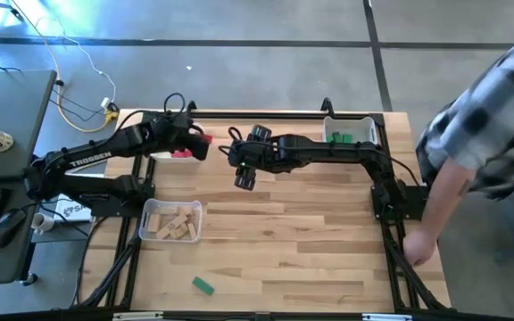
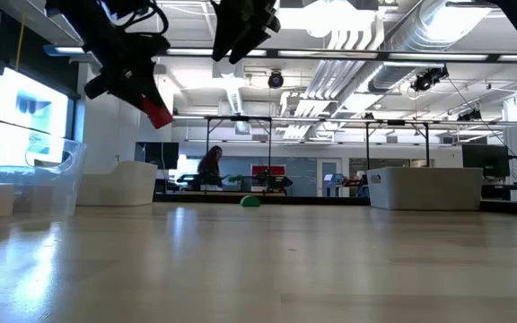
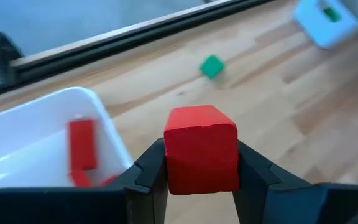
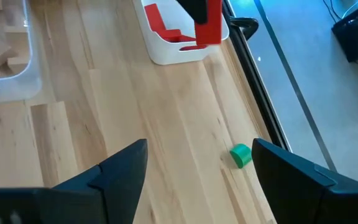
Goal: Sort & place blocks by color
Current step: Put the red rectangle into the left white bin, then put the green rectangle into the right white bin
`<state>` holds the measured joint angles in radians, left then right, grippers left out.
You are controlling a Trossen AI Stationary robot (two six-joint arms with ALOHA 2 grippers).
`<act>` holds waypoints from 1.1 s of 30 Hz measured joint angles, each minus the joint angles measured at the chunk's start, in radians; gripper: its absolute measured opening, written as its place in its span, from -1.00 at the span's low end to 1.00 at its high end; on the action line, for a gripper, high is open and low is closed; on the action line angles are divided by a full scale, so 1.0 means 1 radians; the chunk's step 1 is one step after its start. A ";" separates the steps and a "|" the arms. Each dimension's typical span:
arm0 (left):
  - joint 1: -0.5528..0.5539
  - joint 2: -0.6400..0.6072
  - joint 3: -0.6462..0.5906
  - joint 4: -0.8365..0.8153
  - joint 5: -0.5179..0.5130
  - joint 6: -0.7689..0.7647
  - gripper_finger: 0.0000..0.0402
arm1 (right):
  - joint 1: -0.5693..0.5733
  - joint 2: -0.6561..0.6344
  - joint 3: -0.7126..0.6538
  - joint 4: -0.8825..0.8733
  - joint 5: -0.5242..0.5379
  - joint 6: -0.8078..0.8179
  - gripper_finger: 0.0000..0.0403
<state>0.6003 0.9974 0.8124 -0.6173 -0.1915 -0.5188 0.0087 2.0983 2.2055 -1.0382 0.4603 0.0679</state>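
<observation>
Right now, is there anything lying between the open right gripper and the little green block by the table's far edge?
No. The right wrist view shows only bare wooden table between the right gripper and the green block.

Bin [image 1: 169,161] of blocks at table's far left, bin [image 1: 368,127] far right, clear bin [image 1: 146,225] left-centre, stray block [image 1: 203,285] near front edge.

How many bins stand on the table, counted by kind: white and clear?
White bins: 2
Clear bin: 1
Total: 3
</observation>
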 joint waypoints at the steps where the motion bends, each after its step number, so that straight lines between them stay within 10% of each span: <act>1: 0.018 0.000 0.000 -0.010 0.000 0.011 -0.48 | -0.004 0.000 0.000 0.000 -0.002 -0.002 0.37; 33: 0.358 0.195 0.000 -0.150 0.038 0.183 -0.24 | -0.088 0.000 0.000 0.000 -0.096 -0.006 0.37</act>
<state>0.9580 1.1921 0.8124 -0.7672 -0.1536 -0.3361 -0.0792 2.0983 2.2055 -1.0378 0.3641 0.0617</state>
